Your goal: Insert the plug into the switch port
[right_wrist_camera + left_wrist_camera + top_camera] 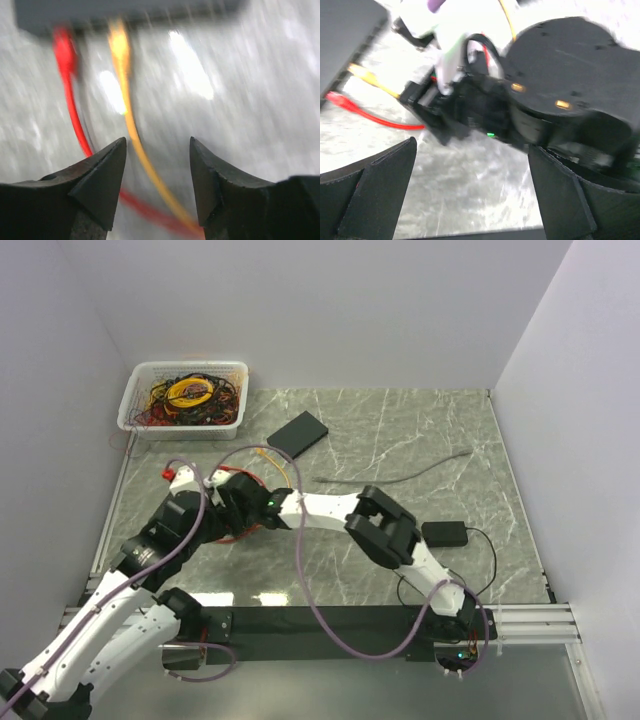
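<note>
Table: grey marbled top [400,430], closed in by plain white walls [350,310].
Basket: white mesh [127,400] at the far left corner, full of tangled cables.
Switch: dark grey box [345,35] at the upper left of the left wrist view; it runs along the top edge of the right wrist view.
Red plug: [62,45] at the switch's front face, left of the yellow one, its cable trailing over the table.
Yellow plug: [117,45] meets the switch's front face just right of the red one. It looks seated in a port, though blur hides the detail.
Left gripper: [472,147] fingers spread wide with nothing between them, high over the table and facing the right arm's wrist.
Right gripper: [157,142] fingers parted and pointing at the switch. The yellow cable runs down between them, and neither pad is seen pressing it.
Flat box: black [297,432], mid-table toward the back.
Grey cable: [400,476] lies loose to its right.
Small box: black [445,533], near the right arm, with a thin lead.
</note>
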You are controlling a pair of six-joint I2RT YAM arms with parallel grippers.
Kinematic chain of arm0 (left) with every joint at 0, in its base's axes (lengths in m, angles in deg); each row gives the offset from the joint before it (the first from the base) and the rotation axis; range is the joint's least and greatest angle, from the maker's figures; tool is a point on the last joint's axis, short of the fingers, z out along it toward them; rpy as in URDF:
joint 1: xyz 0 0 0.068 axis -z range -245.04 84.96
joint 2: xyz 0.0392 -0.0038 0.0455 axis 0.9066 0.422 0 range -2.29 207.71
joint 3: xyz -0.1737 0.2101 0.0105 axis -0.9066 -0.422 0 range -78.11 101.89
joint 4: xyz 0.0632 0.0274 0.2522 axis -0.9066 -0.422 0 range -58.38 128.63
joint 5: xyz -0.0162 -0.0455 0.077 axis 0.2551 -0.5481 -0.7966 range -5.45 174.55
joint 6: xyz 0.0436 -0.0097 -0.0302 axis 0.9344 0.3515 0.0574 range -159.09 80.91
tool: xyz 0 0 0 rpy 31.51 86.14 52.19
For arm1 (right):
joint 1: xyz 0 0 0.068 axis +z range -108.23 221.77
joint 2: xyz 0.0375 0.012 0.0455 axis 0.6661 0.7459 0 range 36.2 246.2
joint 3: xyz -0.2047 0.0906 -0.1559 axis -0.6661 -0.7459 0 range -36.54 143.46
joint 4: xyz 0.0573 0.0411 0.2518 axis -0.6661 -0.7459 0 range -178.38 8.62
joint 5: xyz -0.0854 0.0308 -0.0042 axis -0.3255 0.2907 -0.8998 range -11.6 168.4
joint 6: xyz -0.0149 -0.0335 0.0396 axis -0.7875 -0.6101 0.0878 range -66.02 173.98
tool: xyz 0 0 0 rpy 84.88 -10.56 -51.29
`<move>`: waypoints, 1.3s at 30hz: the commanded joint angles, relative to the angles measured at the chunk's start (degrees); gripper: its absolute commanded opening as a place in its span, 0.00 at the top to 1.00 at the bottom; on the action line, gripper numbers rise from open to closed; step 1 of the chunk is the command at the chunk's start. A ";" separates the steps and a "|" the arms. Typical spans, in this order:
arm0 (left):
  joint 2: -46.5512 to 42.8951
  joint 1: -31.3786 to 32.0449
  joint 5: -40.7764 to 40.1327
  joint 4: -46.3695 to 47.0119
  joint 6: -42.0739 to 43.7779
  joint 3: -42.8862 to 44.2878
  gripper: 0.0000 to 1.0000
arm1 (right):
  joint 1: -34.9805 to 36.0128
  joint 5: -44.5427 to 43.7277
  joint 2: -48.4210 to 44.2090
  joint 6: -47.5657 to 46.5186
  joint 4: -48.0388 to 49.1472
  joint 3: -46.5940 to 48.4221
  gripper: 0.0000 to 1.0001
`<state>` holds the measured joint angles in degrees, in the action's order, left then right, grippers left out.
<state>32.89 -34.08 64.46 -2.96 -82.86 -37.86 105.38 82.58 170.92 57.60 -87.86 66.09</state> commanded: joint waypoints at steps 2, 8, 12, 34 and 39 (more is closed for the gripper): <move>4.63 -1.61 -9.35 14.86 0.52 5.18 0.00 | 2.75 -3.40 -16.64 2.18 5.42 -12.95 0.36; 8.23 -1.69 -7.77 21.97 6.23 8.96 0.00 | -5.77 -6.39 -23.87 8.41 0.51 -19.54 0.33; 12.62 -1.69 -3.90 26.01 8.52 10.81 0.01 | -12.28 -4.36 -33.72 10.01 2.87 -29.75 0.33; 15.36 -1.78 25.54 59.06 8.18 -10.44 0.00 | -30.47 4.16 -29.07 -2.73 -8.02 -26.08 0.33; 15.27 -1.78 27.48 63.29 6.85 -14.23 0.00 | -32.32 10.04 -25.56 -7.21 -9.68 -22.30 0.38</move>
<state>48.35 -35.81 88.89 53.39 -74.79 -51.69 73.21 87.37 143.40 55.31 -96.91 40.08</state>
